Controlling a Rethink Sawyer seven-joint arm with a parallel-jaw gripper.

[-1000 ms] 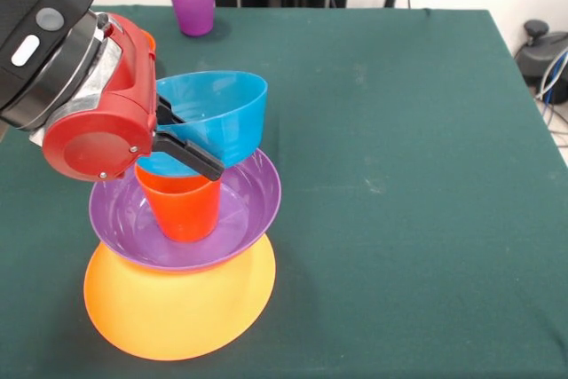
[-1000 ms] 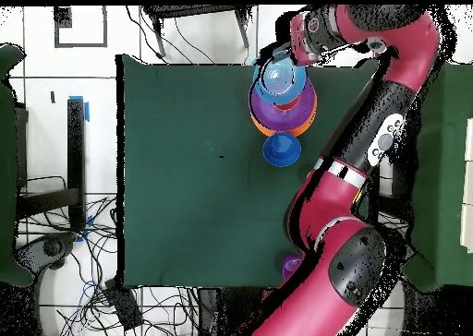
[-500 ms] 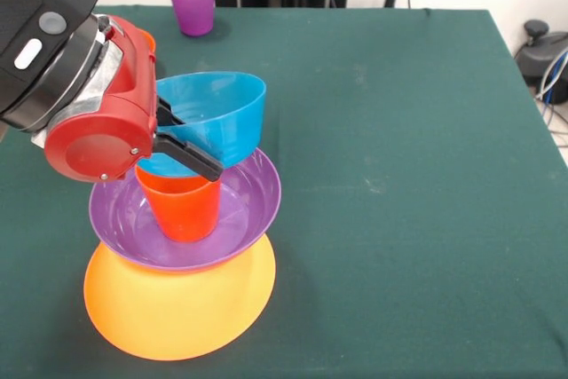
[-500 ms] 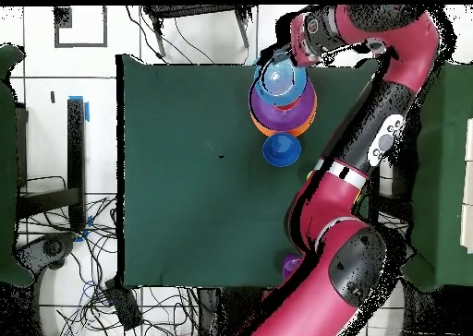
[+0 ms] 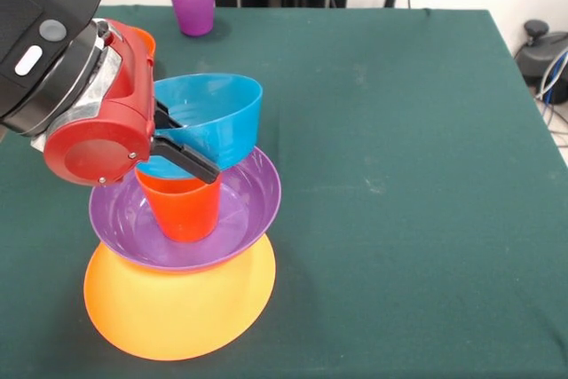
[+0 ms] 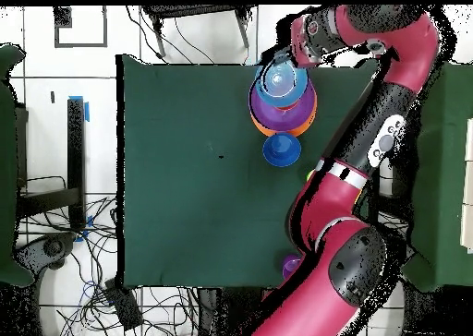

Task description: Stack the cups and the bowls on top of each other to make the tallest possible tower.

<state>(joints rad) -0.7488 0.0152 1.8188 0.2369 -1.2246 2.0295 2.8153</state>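
The tower stands near the table's front left: a very large yellow-orange bowl (image 5: 177,308) lies upside down, a wide purple bowl (image 5: 244,206) rests on it, and an orange-red cup (image 5: 182,209) stands upright in the purple bowl. My gripper (image 5: 197,148) is shut on the wall of a light blue bowl (image 5: 222,122). It holds the bowl tilted just above the cup's rim. From overhead the light blue bowl (image 6: 277,81) covers the cup, with the purple bowl (image 6: 303,111) showing around it. A purple cup (image 5: 192,2) stands at the far edge.
A dark blue bowl (image 6: 281,150) sits upside down on the cloth beside the tower. The purple cup (image 6: 291,264) is close to the robot's base. An orange thing (image 5: 146,40) peeks out behind the arm. Cables lie off the table's right side.
The gripper and the light blue bowl have shifted slightly left over the cup. The tower has not moved.
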